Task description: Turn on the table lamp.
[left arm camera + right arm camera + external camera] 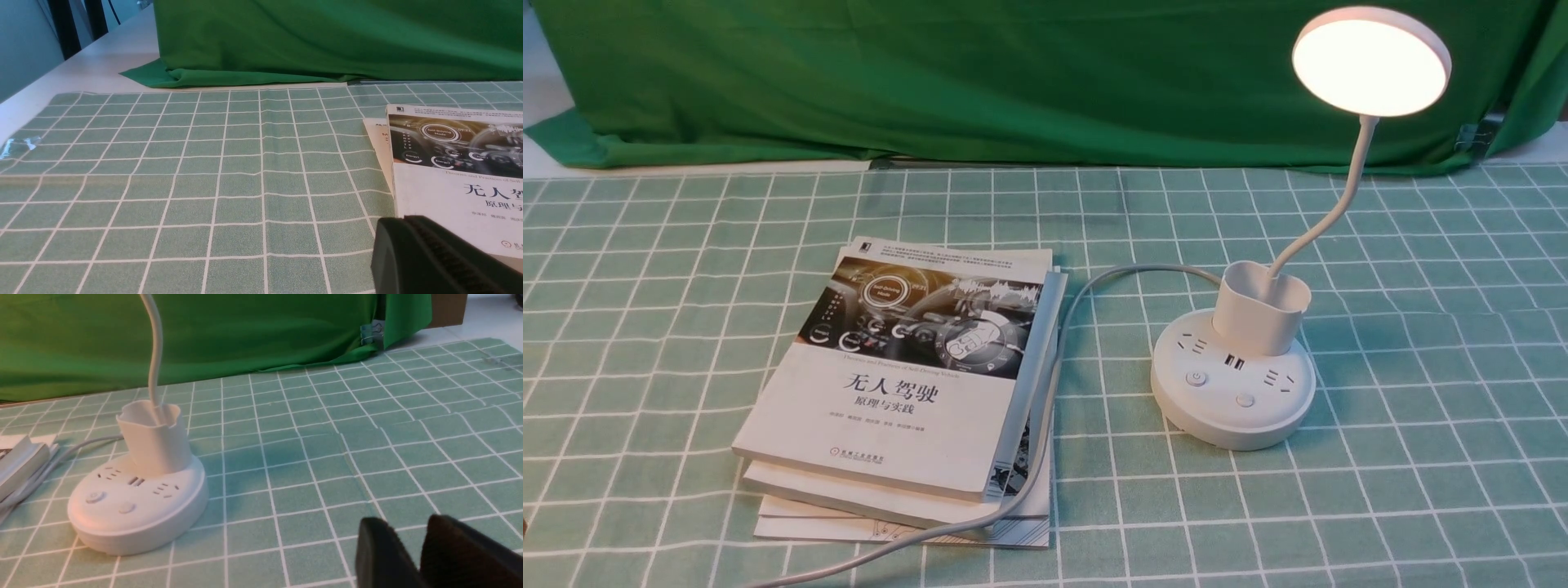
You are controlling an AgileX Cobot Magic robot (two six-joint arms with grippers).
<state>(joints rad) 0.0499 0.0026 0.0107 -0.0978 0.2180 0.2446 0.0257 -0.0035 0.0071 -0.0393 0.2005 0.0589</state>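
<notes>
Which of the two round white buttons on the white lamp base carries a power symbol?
The round white button on the left, nearer the stacked books; the other button shows no such symbol.

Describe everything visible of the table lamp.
The white, plastic-looking table lamp is lit and stands upright on the checked cloth, right of the books. Its round disc head tops a thin, curved neck rising from a cup-shaped holder. The round base carries sockets and two buttons; no end effector touches it.
</notes>
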